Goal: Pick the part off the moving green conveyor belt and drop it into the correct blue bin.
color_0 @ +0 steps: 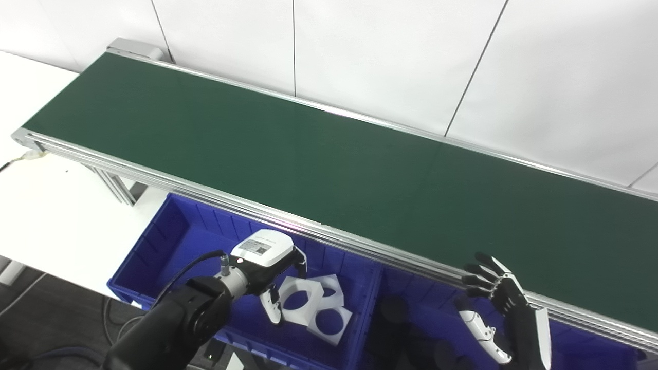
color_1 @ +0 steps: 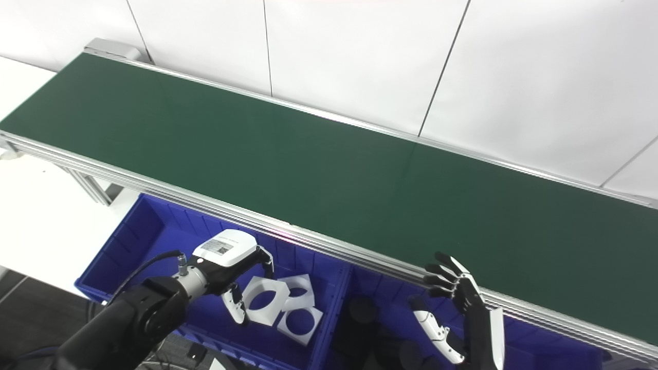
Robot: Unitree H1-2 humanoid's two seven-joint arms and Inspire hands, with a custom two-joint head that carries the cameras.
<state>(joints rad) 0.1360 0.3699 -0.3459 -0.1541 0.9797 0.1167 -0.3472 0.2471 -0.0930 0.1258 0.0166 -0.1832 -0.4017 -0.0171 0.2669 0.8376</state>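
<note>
Green conveyor belt runs diagonally across our view, aluminium rails on both long edges; we see no part on its surface. Below its near rail sit two blue bins side by side. We note the left blue bin holds white square parts with round holes, lying flat and overlapping one another. The right blue bin holds dark round parts, hard to make out against the shadow.

Our left hand hangs over the left bin, white back plate upward, fingers curled downward and apart. One fingertip sits beside the edge of the nearest white part. The hand holds that part between thumb and fingers.

Our right hand stands upright over the right bin, just beside the belt's near rail, fingers spread and extended, thumb apart, nothing held.

White table lies left of the bins.
</note>
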